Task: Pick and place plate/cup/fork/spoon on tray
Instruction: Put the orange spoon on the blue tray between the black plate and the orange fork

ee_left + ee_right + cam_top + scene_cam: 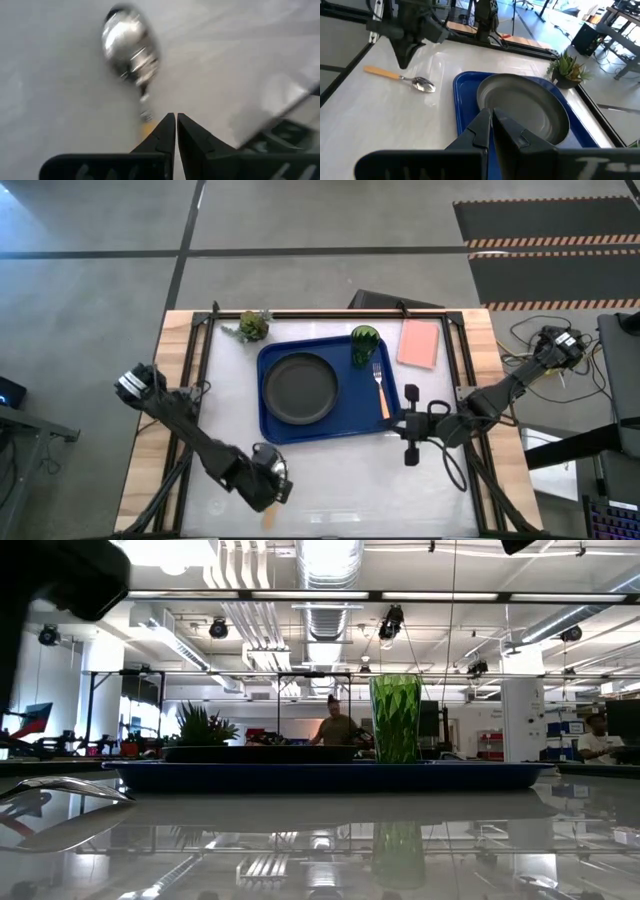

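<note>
The spoon (402, 78) lies flat on the white table near its front edge, with its silver bowl (130, 45) toward the tray. My left gripper (175, 119) is shut, and its tips hang above the spoon's orange handle (382, 73); it also shows in the high view (270, 495). The dark blue tray (268, 425) holds the black plate (300, 388), the green cup (363, 343) and the fork (380, 390). My right gripper (491, 114) is shut and empty, and hangs over the tray's near right corner (405, 425). My left gripper points its shut fingertips down, above the spoon's handle (145, 127), close to where the handle joins the metal neck. The fingertips do not touch the handle. The spoon lies flat on the table.
A small leafy plant (252, 326) stands at the table's far left and a pink flat rectangle (419, 343) lies to the right of the tray. Bare white table lies between the tray and the front edge. People show in the room behind, in the low view (338, 728).
</note>
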You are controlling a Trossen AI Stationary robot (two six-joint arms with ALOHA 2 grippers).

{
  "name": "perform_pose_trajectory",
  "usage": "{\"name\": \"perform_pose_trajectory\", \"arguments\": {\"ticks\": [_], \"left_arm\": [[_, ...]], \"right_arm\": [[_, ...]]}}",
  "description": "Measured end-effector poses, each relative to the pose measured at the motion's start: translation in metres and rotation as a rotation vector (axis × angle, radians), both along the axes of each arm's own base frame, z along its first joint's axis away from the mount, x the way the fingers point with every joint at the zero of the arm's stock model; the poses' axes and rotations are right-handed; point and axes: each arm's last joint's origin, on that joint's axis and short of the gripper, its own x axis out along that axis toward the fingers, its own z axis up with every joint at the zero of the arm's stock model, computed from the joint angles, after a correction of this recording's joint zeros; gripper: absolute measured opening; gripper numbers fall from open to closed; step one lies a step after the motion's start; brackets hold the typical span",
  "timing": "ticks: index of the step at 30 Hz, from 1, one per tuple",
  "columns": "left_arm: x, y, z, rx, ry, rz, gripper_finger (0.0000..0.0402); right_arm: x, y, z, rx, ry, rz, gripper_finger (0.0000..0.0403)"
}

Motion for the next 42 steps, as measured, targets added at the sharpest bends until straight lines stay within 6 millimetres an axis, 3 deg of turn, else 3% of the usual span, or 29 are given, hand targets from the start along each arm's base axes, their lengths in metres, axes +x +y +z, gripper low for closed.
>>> {"name": "perform_pose_trajectory", "arguments": {"ticks": [4, 9, 12, 26, 34, 42], "left_arm": [[0.005, -0.011, -0.006, -0.024, 0.086, -0.002, 0.0], [0.005, -0.011, 0.007, 0.067, 0.212, 0.001, 0.0], [0.007, -0.014, 0.014, 0.1, 0.205, 0.009, 0.0], [0.017, -0.019, -0.002, 0.112, 0.158, 0.027, 0.0002], [0.009, -0.01, -0.02, 0.164, 0.19, 0.088, 0.007], [0.013, -0.014, -0.019, 0.128, 0.141, 0.061, 0.0126]], "right_arm": [[0.001, 0.001, -0.001, -0.025, 0.008, 0.009, 0.0008], [0.001, 0.001, -0.001, -0.027, 0.008, 0.011, 0.0009], [0.0, 0.0, 0.0, -0.042, 0.005, 0.017, 0.0009], [0.0, 0.0, 0.001, -0.089, -0.002, 0.037, 0.0009], [0.001, 0.0, 0.002, -0.09, -0.008, 0.039, 0.0009], [0.001, 0.0, 0.002, -0.082, -0.008, 0.036, 0.0009]]}}
